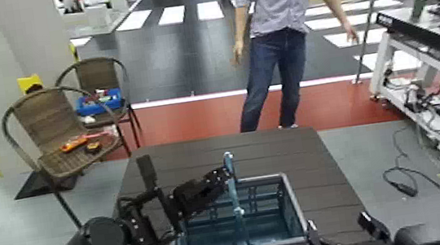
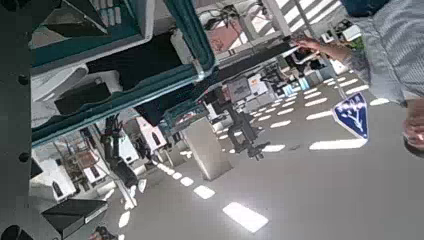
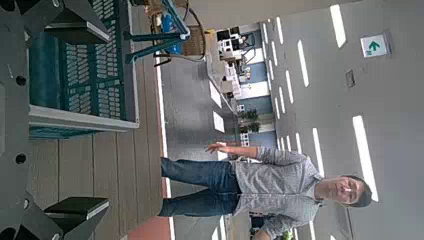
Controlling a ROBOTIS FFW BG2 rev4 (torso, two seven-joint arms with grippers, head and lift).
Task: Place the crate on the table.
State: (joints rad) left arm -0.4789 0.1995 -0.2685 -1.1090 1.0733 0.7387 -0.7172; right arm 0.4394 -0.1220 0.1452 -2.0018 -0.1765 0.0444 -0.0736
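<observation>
One teal-blue lattice-sided plastic crate point(image 1: 238, 228), resting at the near edge of the dark brown slatted table point(image 1: 311, 161); left gripper point(image 1: 219, 183) open beside its upright handle, right gripper point(image 1: 342, 238) spread empty nearby; an off-centre pull could tip it off.

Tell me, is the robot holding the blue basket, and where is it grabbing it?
Looks like no: the left claw seems to be open beside the crate's upright handle, over the table. The right claw waits near the crate's corner, holding nothing.
</observation>
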